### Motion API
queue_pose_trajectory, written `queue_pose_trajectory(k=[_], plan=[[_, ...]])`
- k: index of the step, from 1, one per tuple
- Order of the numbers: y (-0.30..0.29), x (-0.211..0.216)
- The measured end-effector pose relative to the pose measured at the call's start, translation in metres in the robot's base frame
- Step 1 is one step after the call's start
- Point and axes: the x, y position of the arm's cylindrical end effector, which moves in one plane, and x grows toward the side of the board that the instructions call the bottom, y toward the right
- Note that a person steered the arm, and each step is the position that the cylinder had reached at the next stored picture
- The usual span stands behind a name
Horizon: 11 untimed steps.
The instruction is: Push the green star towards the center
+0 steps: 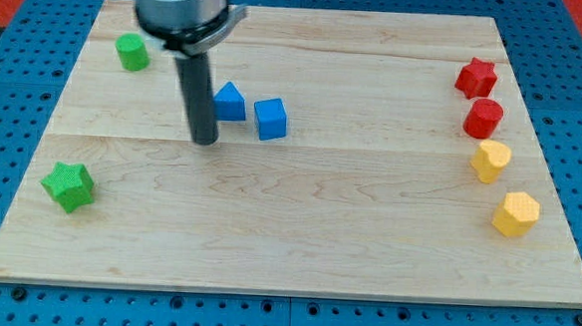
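The green star (pixel 68 185) lies near the board's left edge, toward the view's bottom left. My tip (pixel 204 140) rests on the board well to the upper right of the star, apart from it. The tip stands just left of the blue triangular block (pixel 229 102) and the blue cube (pixel 270 118). The rod rises from the tip to the arm's grey end at the view's top.
A green cylinder-like block (pixel 131 52) sits at the upper left. At the right edge stand a red star (pixel 476 78), a red block (pixel 483 118), a yellow block (pixel 490 160) and a yellow hexagonal block (pixel 516 214). The wooden board (pixel 298 223) lies on a blue pegboard.
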Motion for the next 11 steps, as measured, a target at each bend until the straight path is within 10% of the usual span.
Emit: queue_pose_trajectory(k=[3,5,11], plan=[[0.0,0.102],[-0.137,0.142],[-0.081,0.052]])
